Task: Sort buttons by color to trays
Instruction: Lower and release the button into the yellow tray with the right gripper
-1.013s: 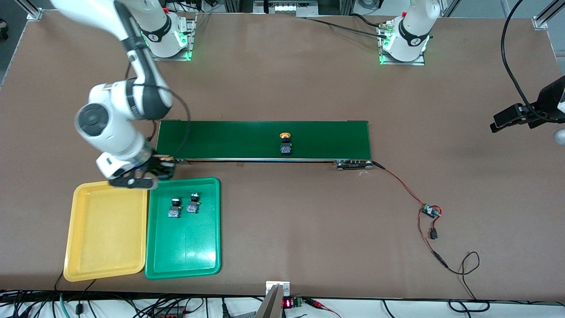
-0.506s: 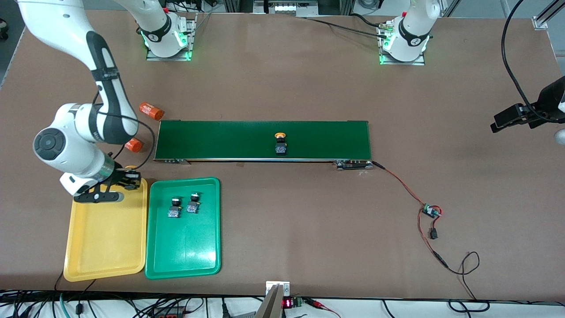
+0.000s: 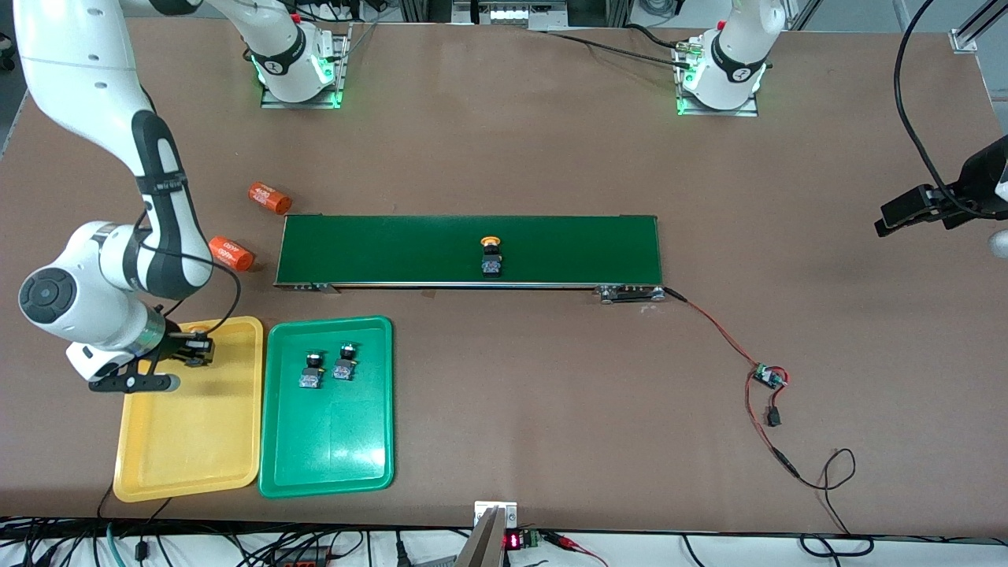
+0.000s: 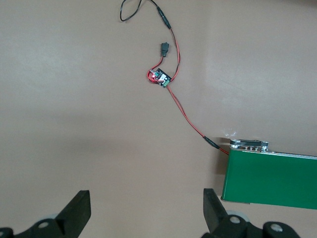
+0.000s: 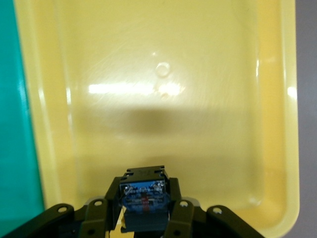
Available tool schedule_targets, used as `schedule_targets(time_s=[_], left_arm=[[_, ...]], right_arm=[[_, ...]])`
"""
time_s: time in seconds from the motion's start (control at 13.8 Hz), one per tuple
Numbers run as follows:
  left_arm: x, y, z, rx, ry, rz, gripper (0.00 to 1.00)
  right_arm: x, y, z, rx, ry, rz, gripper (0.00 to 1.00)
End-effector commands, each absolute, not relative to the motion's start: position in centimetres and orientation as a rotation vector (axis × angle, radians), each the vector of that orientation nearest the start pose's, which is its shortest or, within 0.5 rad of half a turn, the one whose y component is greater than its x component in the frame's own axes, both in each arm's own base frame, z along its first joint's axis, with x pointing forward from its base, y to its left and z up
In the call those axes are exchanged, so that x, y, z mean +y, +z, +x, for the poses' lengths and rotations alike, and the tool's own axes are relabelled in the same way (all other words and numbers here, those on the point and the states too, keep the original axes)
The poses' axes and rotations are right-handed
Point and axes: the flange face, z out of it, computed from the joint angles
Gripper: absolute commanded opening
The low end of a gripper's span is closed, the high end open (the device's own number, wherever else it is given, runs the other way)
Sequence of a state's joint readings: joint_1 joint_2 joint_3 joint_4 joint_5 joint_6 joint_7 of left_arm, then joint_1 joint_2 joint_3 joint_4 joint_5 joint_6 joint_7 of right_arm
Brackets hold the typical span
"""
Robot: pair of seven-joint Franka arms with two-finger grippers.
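My right gripper (image 3: 194, 349) hangs over the yellow tray (image 3: 189, 465) at the corner nearest the belt, shut on a button (image 5: 144, 197). The button's black body and blue mark show between the fingers; its cap is hidden. The tray's bare floor (image 5: 198, 74) lies below, with the green tray (image 5: 15, 124) beside it. Two buttons (image 3: 312, 370) (image 3: 345, 361) lie in the green tray (image 3: 331, 465). A yellow-capped button (image 3: 491, 256) sits on the dark-green belt (image 3: 378, 248). My left gripper (image 4: 146, 210) waits open over bare table at the left arm's end (image 3: 894, 216).
Two orange cylinders (image 3: 270, 198) (image 3: 232, 253) lie on the table by the belt's end toward the right arm. A red-and-black wire runs from the belt's other end (image 4: 250, 145) to a small circuit board (image 3: 768, 376) (image 4: 161, 78).
My right arm has swung from the green tray's corner out over the yellow tray with the button, uncovering the orange cylinders. The button on the belt has drifted toward the right arm's end.
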State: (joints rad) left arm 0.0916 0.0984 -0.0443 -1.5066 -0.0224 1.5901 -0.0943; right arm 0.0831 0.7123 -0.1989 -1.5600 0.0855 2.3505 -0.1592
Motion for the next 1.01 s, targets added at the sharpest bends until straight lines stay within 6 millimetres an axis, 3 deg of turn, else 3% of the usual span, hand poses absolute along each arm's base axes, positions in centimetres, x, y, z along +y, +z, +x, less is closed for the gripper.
schedule_targets(time_s=[0.0, 0.22, 0.29, 0.36, 0.43, 0.65, 0.8, 0.94], left_arm=[[2.7, 60.4, 58.5, -0.203, 0.015, -3.169, 1.00], [2.8, 60.4, 58.5, -0.205, 0.015, -3.165, 1.00], [2.8, 60.4, 58.5, -0.205, 0.015, -3.165, 1.00], [2.7, 60.4, 58.5, -0.203, 0.015, -3.165, 1.00], [2.8, 60.4, 58.5, -0.205, 0.015, -3.165, 1.00], [2.7, 60.5, 58.3, -0.203, 0.015, -3.167, 1.00], [2.7, 60.5, 58.3, -0.203, 0.015, -3.167, 1.00], [2.7, 60.6, 58.3, -0.203, 0.010, -3.168, 1.00]], right_arm=[[-7.2, 22.4, 72.6, -0.117, -0.215, -3.218, 0.15], [-8.1, 21.6, 72.7, -0.105, -0.241, -3.223, 0.16], [-8.4, 21.0, 72.6, -0.094, -0.229, -3.223, 0.25], [-8.2, 20.7, 72.5, -0.088, -0.222, -3.222, 0.42], [-8.3, 20.5, 72.4, -0.086, -0.218, -3.221, 0.66], [-7.5, 20.5, 72.5, -0.071, -0.215, -3.212, 0.98], [-6.3, 20.7, 72.5, -0.083, -0.208, -3.202, 1.00], [-4.3, 22.1, 72.1, 0.000, -0.154, -3.182, 1.00]])
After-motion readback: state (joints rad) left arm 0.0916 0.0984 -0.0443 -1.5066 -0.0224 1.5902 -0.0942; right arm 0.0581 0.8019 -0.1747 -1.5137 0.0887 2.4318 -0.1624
